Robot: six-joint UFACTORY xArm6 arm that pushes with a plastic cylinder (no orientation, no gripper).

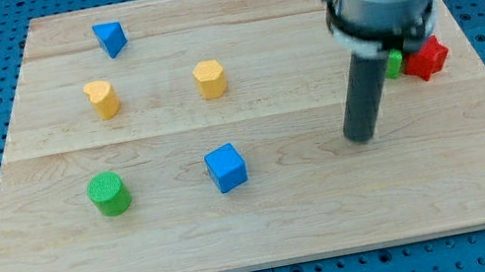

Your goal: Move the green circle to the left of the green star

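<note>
The green circle (110, 193) is a green cylinder at the view's lower left of the wooden board (258, 223). The green star (394, 63) shows only as a small green edge at the view's right, mostly hidden behind my rod and arm, touching a red block (426, 58). My tip (360, 138) rests on the board just below and left of the green star, far to the right of the green circle.
A blue cube (226, 168) lies between the green circle and my tip. A yellow block (102, 98) and a second yellow block (210, 78) sit in the upper middle. A blue triangle (110, 38) is at the upper left.
</note>
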